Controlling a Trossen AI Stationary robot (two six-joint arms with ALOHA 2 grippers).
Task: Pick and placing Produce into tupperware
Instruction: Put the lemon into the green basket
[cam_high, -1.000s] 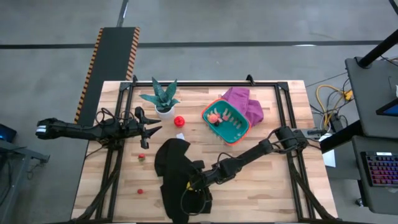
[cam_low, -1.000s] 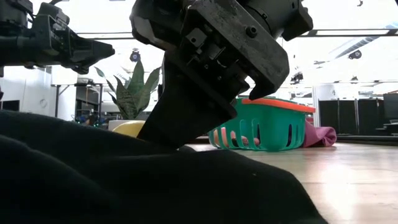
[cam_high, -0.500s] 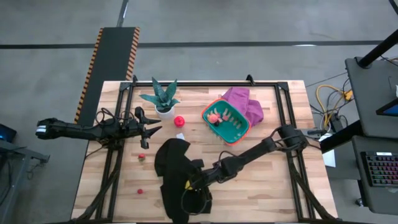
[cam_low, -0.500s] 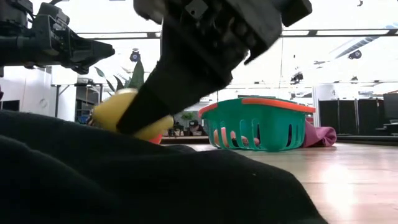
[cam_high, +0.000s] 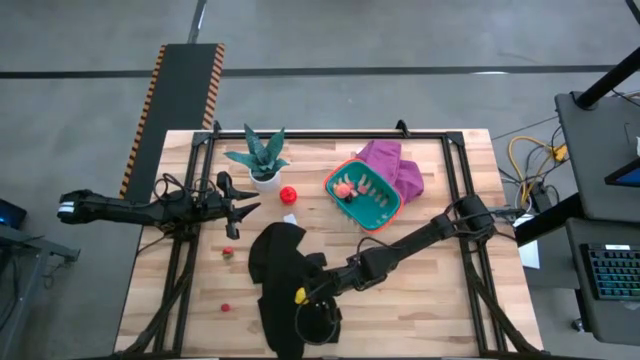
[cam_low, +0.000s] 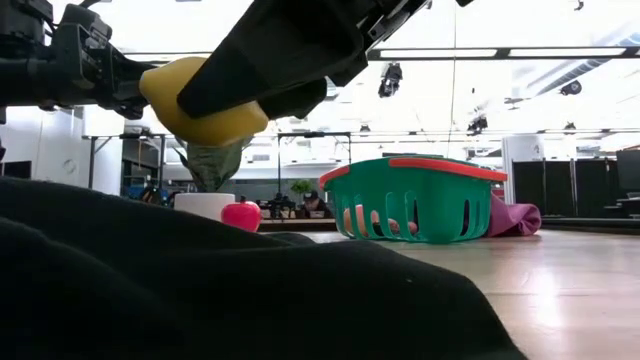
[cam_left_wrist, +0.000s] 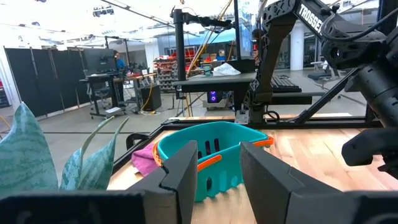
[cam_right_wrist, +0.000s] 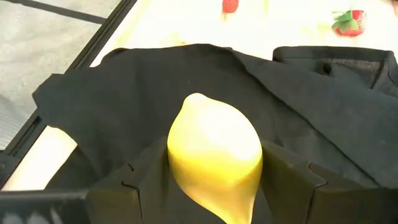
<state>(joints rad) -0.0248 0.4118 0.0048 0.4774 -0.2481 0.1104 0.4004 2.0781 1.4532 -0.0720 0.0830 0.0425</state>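
Note:
My right gripper (cam_high: 303, 296) hangs over a black cloth (cam_high: 278, 262) at the table's near side, shut on a yellow lemon-shaped toy (cam_right_wrist: 214, 152). The low view shows this toy (cam_low: 200, 100) raised above the cloth. The teal tupperware (cam_high: 365, 196) stands at the table's far middle with a pink-orange piece (cam_high: 345, 188) inside. A red fruit (cam_high: 288, 195) rests on the table by the plant pot. Two small red pieces (cam_high: 228, 252) (cam_high: 225, 308) lie on the left. My left gripper (cam_high: 250, 205) waits open left of the red fruit, pointing at the tupperware (cam_left_wrist: 205, 155). My right gripper pinches the yellow toy across its wide middle (cam_right_wrist: 180, 165), one dark finger (cam_right_wrist: 140, 180) on each side. The fingers slant down from the table's right. The toy is lifted clear of the black cloth, its pointed end (cam_right_wrist: 196, 99) sticking out beyond the fingertips.
A potted green plant (cam_high: 260, 160) stands at the far left of centre. A purple cloth (cam_high: 398, 165) lies behind the tupperware. A small white scrap (cam_high: 290, 218) lies near the red fruit. The black cloth (cam_right_wrist: 112, 106) covers the near middle; bare wood lies right of it.
My right gripper has risen from the black cloth with the yellow toy in its fingers. In the low view the toy went from cloth level, half hidden behind the gripper, to well above the cloth. The cloth stayed on the table.

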